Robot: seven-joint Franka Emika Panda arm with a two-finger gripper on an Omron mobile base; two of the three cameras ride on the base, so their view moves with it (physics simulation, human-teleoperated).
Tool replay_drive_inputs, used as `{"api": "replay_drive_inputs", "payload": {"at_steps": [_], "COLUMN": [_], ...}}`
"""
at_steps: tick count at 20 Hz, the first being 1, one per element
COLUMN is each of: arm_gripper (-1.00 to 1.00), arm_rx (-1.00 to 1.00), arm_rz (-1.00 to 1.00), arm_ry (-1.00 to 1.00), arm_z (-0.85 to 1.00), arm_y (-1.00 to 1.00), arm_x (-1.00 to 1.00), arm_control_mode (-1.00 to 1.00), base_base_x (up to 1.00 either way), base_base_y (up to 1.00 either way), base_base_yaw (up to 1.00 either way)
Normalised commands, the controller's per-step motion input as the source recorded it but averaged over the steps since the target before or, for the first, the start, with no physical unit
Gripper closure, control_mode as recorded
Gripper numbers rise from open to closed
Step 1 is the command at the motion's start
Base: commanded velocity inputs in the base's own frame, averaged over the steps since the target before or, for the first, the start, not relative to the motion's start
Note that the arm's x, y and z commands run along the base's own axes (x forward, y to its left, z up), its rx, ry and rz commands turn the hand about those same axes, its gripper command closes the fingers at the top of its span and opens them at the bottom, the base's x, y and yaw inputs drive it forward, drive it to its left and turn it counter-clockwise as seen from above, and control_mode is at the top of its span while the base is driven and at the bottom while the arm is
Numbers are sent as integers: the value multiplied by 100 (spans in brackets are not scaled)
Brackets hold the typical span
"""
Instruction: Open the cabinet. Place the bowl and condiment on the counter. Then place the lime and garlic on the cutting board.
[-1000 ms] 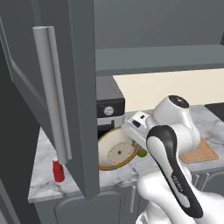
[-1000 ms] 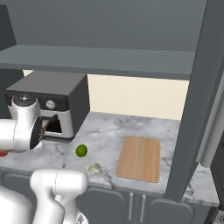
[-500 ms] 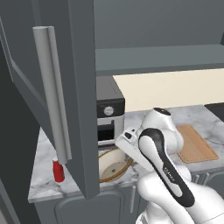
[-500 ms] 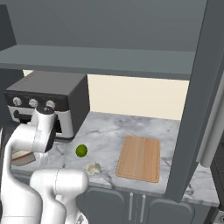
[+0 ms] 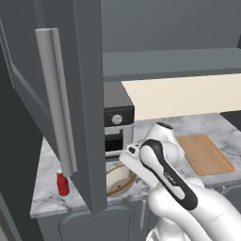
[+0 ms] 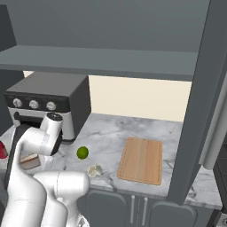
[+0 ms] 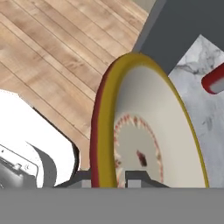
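My gripper (image 7: 109,177) is shut on the rim of the beige bowl (image 7: 144,131), which stands tilted on edge. In the left base view the bowl (image 5: 118,181) hangs low over the front left of the marble counter (image 5: 47,164), just below my gripper (image 5: 128,162); whether it touches the counter I cannot tell. The red condiment bottle (image 5: 62,183) stands on the counter left of it. The lime (image 6: 82,153) and garlic (image 6: 94,170) lie on the counter left of the bare cutting board (image 6: 142,159). The cabinet (image 6: 102,57) is open, its left door (image 5: 80,94) swung out.
A dark toaster oven (image 6: 44,104) sits at the back left of the counter, close behind the bowl. The cabinet's right door (image 6: 208,111) hangs open beyond the board. The left door and its bar handle (image 5: 56,103) stand close to the arm.
The arm has dropped and swung left, carrying the bowl down from in front of the oven to low over the counter's front edge by the red bottle.
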Motion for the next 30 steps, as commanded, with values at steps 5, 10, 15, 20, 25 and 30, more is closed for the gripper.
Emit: {"api": "replay_drive_inputs", "payload": {"at_steps": [5,10,15,20,25,30], "arm_gripper": [100,100,100,100,100,100], "arm_rx": [0,0,0,0,-1,-7], "arm_rz": [0,0,0,2,5,3], "arm_ry": [11,3,1,0,-5,-12], "arm_z": [-50,-63,-74,-69,-43,-1], "arm_y": [44,27,0,-15,-40,-8], "arm_x": [24,8,-2,-1,13,41], "arm_control_mode": [-100,-100,-100,-100,-100,-100], "base_base_x": [0,0,0,0,0,0], "base_base_y": [0,0,0,0,0,0], "base_base_yaw": [0,0,0,0,0,0]}}
